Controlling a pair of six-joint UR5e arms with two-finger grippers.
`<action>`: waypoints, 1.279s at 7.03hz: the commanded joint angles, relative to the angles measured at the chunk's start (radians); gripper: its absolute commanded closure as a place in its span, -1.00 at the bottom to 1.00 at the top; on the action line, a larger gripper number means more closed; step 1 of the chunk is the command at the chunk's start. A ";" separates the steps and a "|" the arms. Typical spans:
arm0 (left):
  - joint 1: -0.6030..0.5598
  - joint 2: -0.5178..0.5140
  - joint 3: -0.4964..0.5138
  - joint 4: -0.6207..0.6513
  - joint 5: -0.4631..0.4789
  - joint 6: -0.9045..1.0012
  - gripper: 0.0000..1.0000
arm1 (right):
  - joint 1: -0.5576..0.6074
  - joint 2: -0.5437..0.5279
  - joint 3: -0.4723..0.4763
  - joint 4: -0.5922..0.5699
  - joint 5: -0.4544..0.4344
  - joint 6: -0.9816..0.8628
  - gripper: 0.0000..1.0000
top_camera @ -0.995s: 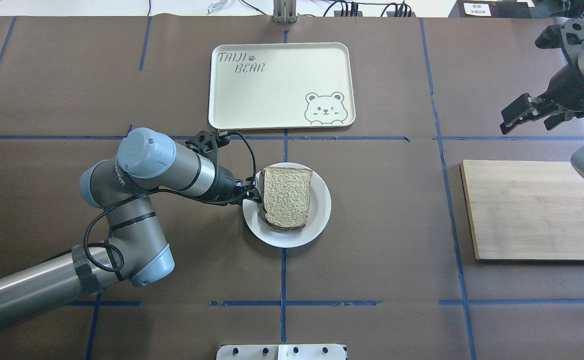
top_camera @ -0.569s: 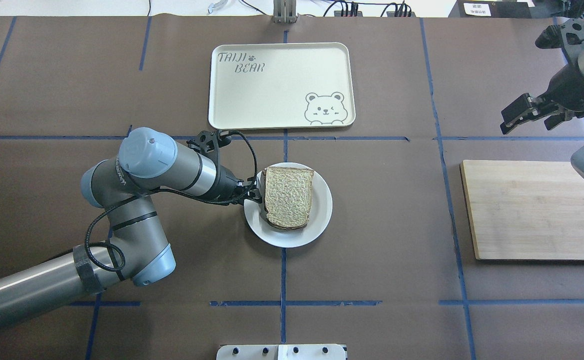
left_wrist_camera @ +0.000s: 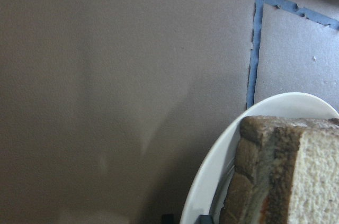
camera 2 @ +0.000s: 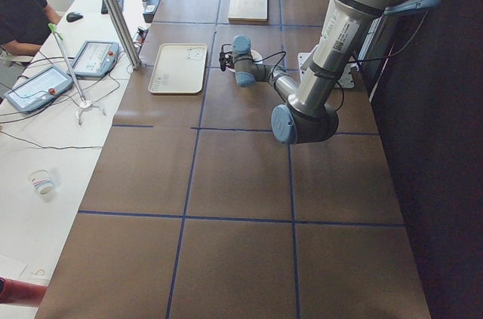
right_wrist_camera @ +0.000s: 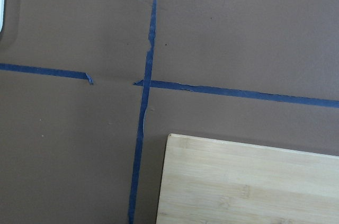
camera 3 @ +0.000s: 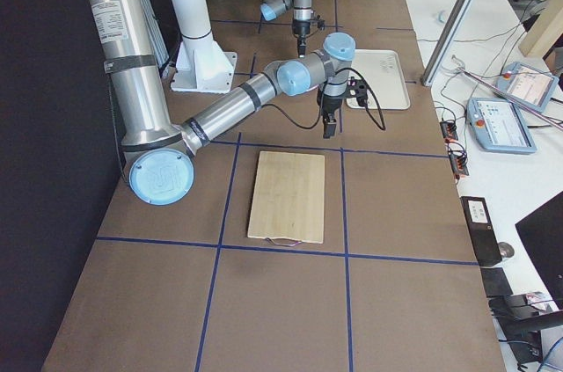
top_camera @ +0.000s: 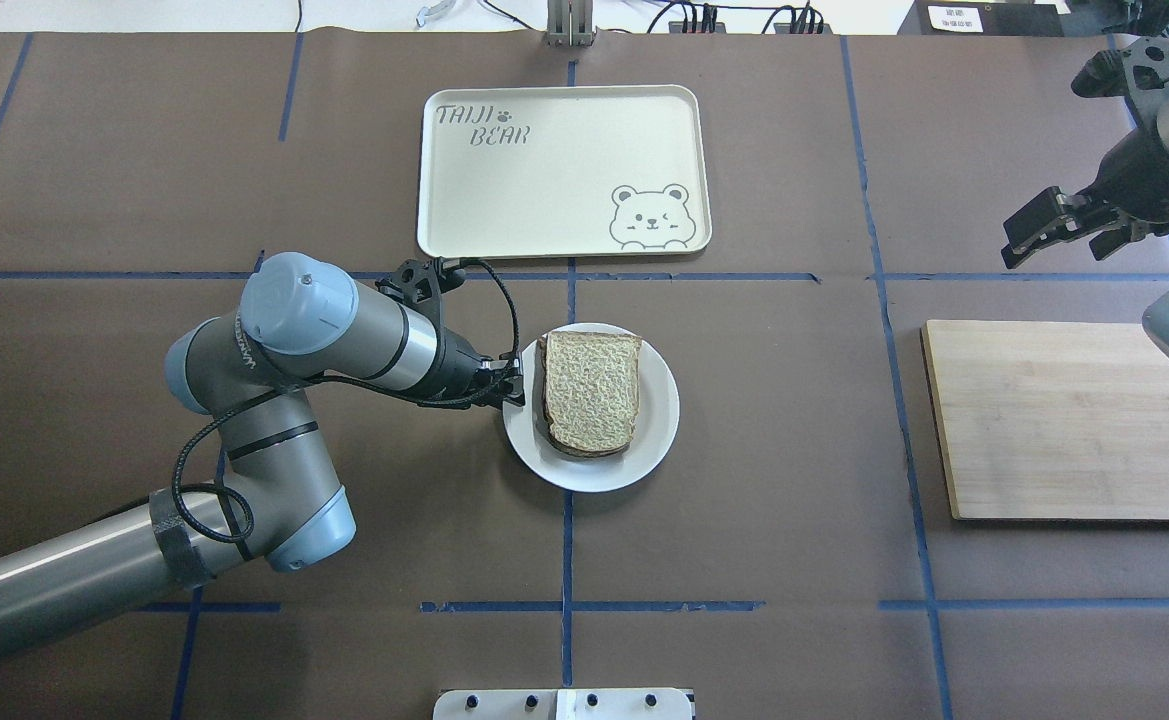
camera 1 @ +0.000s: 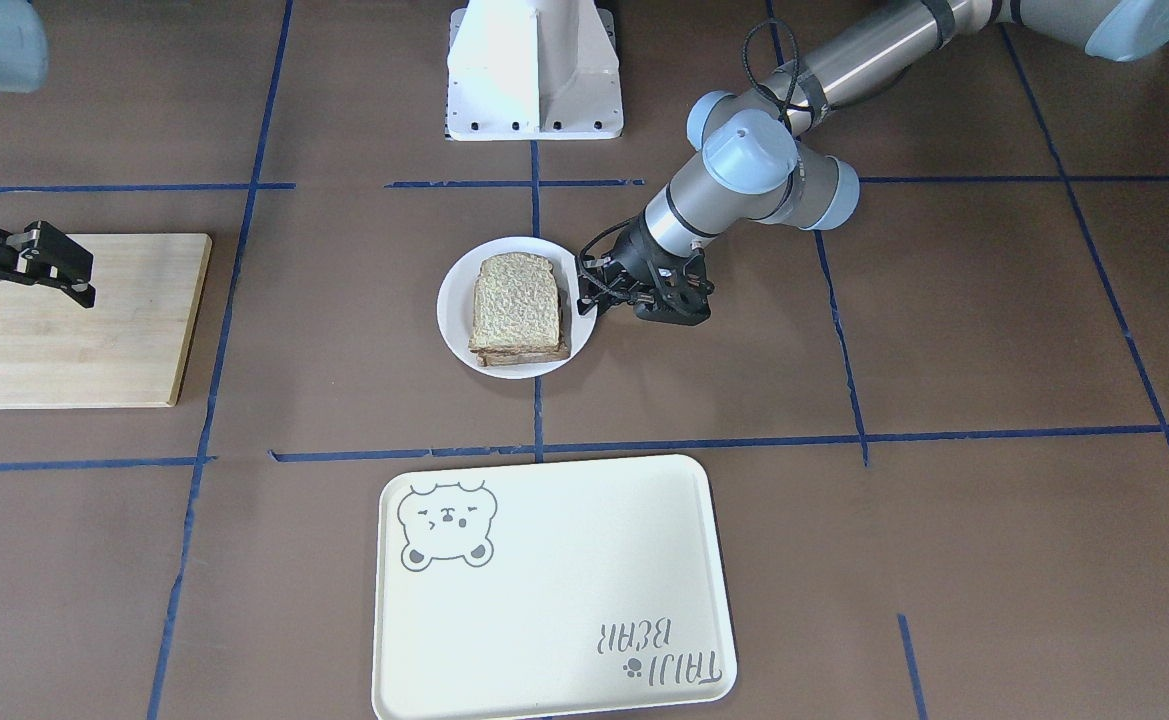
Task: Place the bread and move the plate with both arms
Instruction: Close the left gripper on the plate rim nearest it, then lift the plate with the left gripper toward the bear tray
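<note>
The left gripper [top_camera: 516,386] is closing on the white plate [top_camera: 644,445] at its left rim, on the side facing the robot's left arm. The wholemeal bread slice [top_camera: 592,392] is lying flat in the middle of the plate. It is resting on a second slice [camera 1: 524,354], whose edge is showing beneath it in the front-facing view. The plate is sitting on the brown table [top_camera: 744,540]. The cream bear tray [top_camera: 564,120] is lying beyond the plate, farther from the robot and apart from it. The bamboo cutting board [top_camera: 1064,420] is lying well to the plate's right. The right gripper [top_camera: 1056,243] is hanging far to the plate's right, fingers spread and grasping nothing.
</note>
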 commanded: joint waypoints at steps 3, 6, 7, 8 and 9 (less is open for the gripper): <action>-0.002 -0.017 -0.013 0.000 0.000 -0.049 0.54 | 0.005 0.000 0.000 0.000 0.000 -0.002 -1.00; -0.002 -0.060 -0.013 0.002 0.000 -0.100 0.57 | 0.011 -0.003 0.003 0.000 0.000 -0.002 -1.00; -0.002 -0.061 -0.021 0.000 0.000 -0.102 0.64 | 0.011 -0.003 0.003 0.000 0.002 -0.002 -1.00; -0.002 -0.070 -0.030 0.000 0.000 -0.123 0.74 | 0.012 -0.005 0.005 0.000 0.002 -0.002 -1.00; -0.002 -0.080 -0.033 0.000 0.000 -0.131 0.84 | 0.014 -0.006 0.005 0.000 0.002 -0.002 -1.00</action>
